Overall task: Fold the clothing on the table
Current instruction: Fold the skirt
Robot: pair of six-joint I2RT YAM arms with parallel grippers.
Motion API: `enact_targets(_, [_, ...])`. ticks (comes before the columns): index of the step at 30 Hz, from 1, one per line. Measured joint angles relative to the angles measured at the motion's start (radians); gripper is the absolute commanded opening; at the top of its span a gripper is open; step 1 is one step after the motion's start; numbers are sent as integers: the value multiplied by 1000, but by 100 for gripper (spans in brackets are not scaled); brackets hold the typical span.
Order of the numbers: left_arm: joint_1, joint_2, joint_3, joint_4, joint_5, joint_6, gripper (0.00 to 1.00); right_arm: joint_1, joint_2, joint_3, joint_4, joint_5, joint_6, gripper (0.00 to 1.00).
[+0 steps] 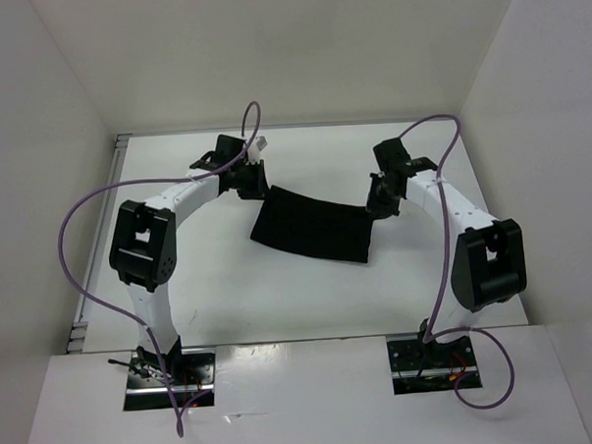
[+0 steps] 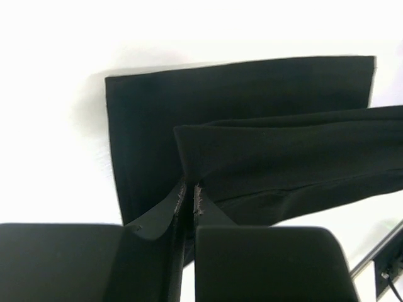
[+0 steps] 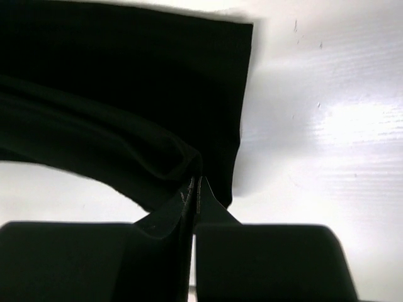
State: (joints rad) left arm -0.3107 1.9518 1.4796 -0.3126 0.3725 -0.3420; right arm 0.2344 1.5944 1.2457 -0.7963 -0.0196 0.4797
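With both jaws clamped on the black cloth [image 1: 314,227], my uneven travel could pull a corner free.

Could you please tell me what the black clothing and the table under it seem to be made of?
Clothing: likely a thin woven or knit fabric, matte black; it sags and forms soft folds where its edge is lifted. Table: a hard, smooth white surface, perhaps laminate or painted board, slightly glossy; it shows soft light reflections and a few faint marks.
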Motion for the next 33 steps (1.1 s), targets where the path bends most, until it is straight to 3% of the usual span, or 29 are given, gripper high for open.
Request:
enact_targets(27, [-1, 120, 48, 8, -38, -2, 2, 5, 164, 15, 177, 167, 55, 0])
enact_targets(30, [-1, 125, 56, 7, -44, -2, 11, 12, 192, 36, 183, 192, 55, 3])
enact_targets(31, [-2, 129, 62, 5, -47, -2, 25, 17, 201, 46, 183, 205, 56, 6])
enact_targets(32, [-2, 131, 69, 6, -50, -2, 38, 22, 211, 55, 184, 219, 59, 16])
enact_targets(33, [-1, 134, 77, 3, -61, 2, 43, 26, 217, 62, 184, 234, 62, 20])
